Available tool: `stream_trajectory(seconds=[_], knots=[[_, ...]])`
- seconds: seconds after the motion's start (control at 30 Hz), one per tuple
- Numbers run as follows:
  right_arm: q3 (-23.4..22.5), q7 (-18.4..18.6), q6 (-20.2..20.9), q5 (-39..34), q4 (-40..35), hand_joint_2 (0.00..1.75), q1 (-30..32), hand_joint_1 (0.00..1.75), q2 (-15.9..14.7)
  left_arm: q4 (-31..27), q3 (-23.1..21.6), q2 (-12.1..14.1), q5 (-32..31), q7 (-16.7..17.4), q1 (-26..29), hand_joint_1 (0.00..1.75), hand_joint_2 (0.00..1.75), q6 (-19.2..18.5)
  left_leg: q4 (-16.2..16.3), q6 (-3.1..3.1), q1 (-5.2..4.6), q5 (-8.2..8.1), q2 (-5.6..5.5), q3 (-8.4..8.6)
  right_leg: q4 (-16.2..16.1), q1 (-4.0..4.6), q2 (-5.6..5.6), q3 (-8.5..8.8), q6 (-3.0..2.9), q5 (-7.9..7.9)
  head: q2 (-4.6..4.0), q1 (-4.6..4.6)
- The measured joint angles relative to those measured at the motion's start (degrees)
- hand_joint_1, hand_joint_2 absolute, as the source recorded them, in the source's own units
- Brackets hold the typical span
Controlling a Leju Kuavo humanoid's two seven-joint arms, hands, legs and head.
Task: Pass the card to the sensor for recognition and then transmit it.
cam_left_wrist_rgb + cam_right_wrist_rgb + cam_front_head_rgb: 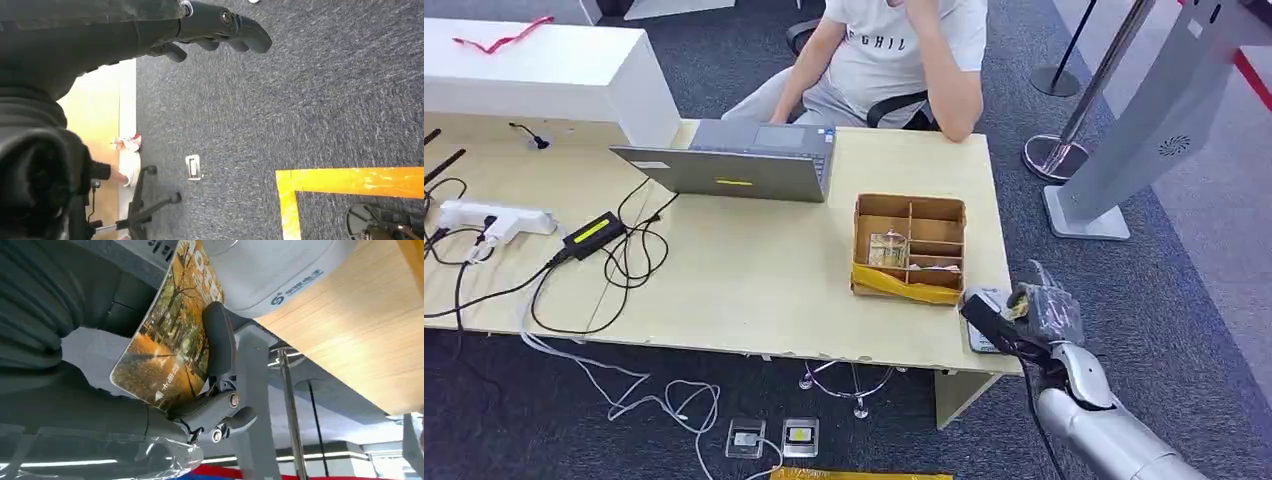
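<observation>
My right hand (1044, 310) is at the table's front right corner and holds a card printed with an autumn tree scene (170, 340). A dark finger (217, 337) presses on the card's printed face. The card lies close against the white sensor (270, 270), a small pale device (982, 342) sitting on the table corner; whether they touch, I cannot tell. My left hand (220, 27) hangs over the dark carpet with its fingers apart and nothing in them.
A cardboard box with compartments (909, 245) stands just beyond the sensor. A laptop (734, 160), a power strip (494, 220) and cables lie on the table (754, 270). A person (894, 50) sits behind it. A white kiosk stand (1144, 130) and a stanchion (1064, 150) are at the right.
</observation>
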Motion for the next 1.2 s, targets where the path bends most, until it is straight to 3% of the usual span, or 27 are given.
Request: stream_trajectory(seconds=[0.23,0.63,0.9,1.2], knots=[[-1.6,-2.1,-0.1,-2.3,0.4,1.75,0.8,1.75,0.4,0.0,-0.2,0.0,-0.1,0.5,0.0,0.00,0.00,0.0,0.0,0.00,0.00,0.00,0.11,0.09,0.0,0.00,0.08,0.05,-0.01,0.04,0.00,-0.02],[-4.0,-5.2,3.6,-16.1,-2.1,1.75,1.2,1.75,2.3,-0.5,-0.2,0.0,-0.4,0.6,0.0,0.00,0.00,0.0,0.0,0.00,0.00,0.01,0.13,0.11,0.0,0.00,0.09,0.10,-0.02,0.07,0.00,-0.04],[-3.9,-2.7,3.8,-18.0,-13.1,1.75,1.0,1.75,3.1,-0.5,-0.3,0.0,-1.2,0.6,-0.1,0.00,0.00,-0.2,0.0,0.00,0.01,0.01,0.11,-0.02,0.0,0.01,0.07,0.02,-0.02,0.07,0.00,0.00],[-3.9,0.7,3.7,-14.0,-22.8,1.75,-4.3,1.75,3.2,-0.5,-0.5,0.0,-1.7,0.5,-0.1,0.00,0.00,-0.2,0.0,0.00,0.00,0.01,0.11,-0.04,0.0,0.00,0.07,-0.05,-0.02,0.07,0.00,0.00]])
